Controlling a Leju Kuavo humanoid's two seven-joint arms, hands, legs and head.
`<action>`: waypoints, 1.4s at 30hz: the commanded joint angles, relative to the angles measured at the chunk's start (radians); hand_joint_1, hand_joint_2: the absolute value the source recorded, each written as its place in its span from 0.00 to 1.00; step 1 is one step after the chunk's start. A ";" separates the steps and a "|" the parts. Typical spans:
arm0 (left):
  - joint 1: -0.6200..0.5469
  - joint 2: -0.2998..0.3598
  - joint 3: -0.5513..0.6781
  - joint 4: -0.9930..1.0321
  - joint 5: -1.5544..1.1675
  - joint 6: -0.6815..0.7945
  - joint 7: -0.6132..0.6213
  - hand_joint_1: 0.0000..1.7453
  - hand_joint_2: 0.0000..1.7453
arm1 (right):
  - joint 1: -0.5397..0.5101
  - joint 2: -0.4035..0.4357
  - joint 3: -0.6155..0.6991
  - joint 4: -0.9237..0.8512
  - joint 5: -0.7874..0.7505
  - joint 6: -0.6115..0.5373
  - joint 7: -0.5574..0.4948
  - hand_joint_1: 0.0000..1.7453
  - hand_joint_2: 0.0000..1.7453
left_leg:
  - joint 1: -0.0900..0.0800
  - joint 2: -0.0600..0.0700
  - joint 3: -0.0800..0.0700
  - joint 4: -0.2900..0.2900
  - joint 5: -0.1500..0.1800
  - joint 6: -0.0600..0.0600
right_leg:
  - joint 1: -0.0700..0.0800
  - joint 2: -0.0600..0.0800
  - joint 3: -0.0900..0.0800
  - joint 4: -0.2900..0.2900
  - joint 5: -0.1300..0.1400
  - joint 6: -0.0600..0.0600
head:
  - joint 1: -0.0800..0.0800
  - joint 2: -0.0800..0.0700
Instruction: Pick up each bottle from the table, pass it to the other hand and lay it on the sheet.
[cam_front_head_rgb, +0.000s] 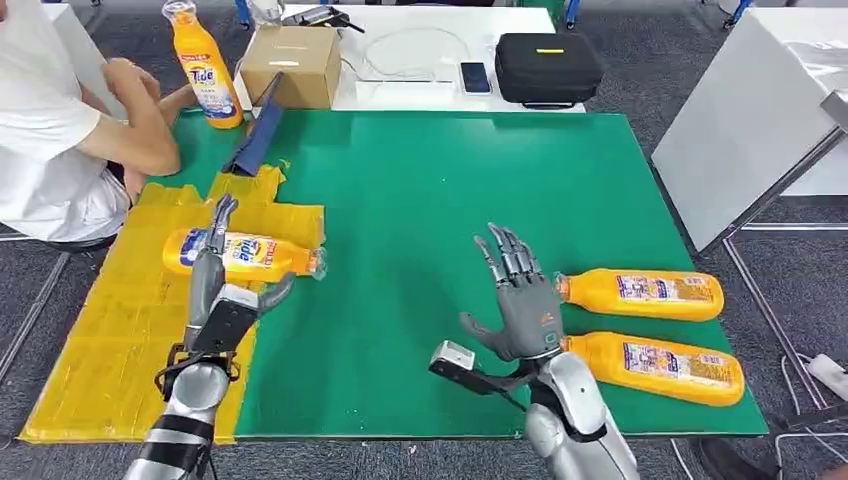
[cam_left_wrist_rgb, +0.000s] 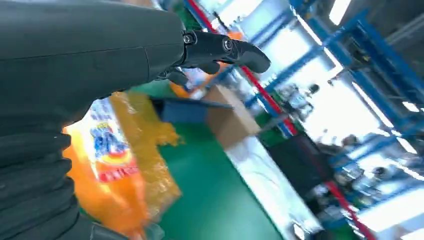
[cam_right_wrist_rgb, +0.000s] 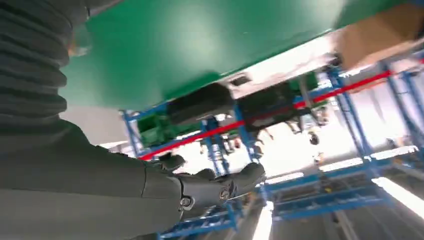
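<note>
Left hand (cam_front_head_rgb: 222, 285) spread above bottle on sheet (cam_front_head_rgb: 243, 252) lying across yellow sheet (cam_front_head_rgb: 110, 340), holding nothing, right hand (cam_front_head_rgb: 520, 295) wide, empty, beside 2 bottles (cam_front_head_rgb: 645, 294) on green mat (cam_front_head_rgb: 430, 200).

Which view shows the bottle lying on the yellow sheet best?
The head view: the bottle lies whole on the yellow sheet, behind the left hand. The left wrist view catches it close and blurred; the right wrist view faces elsewhere.
</note>
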 joint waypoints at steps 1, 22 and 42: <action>0.053 -0.004 -0.057 -0.092 0.074 -0.153 0.023 0.00 1.00 | -0.060 -0.139 -0.117 0.106 0.022 0.097 0.036 0.00 1.00 | 0.000 -0.002 0.003 0.000 -0.001 -0.001 | 0.000 0.000 0.003 -0.001 -0.001 -0.001 | 0.000 0.000; 0.006 -0.004 -0.145 -0.050 0.052 -0.154 0.027 0.00 1.00 | -0.178 -0.303 -0.327 0.328 -0.068 0.216 -0.026 0.00 1.00 | -0.001 -0.004 0.006 0.002 -0.002 -0.001 | -0.002 0.000 0.007 0.001 -0.001 0.000 | 0.000 0.000; -0.046 -0.004 -0.145 0.001 0.112 -0.161 0.018 0.00 1.00 | -0.271 -0.359 -0.331 0.605 -0.104 0.294 -0.128 0.00 1.00 | -0.002 -0.002 0.003 0.001 0.001 0.001 | -0.002 0.000 0.004 0.000 0.002 0.002 | 0.000 0.000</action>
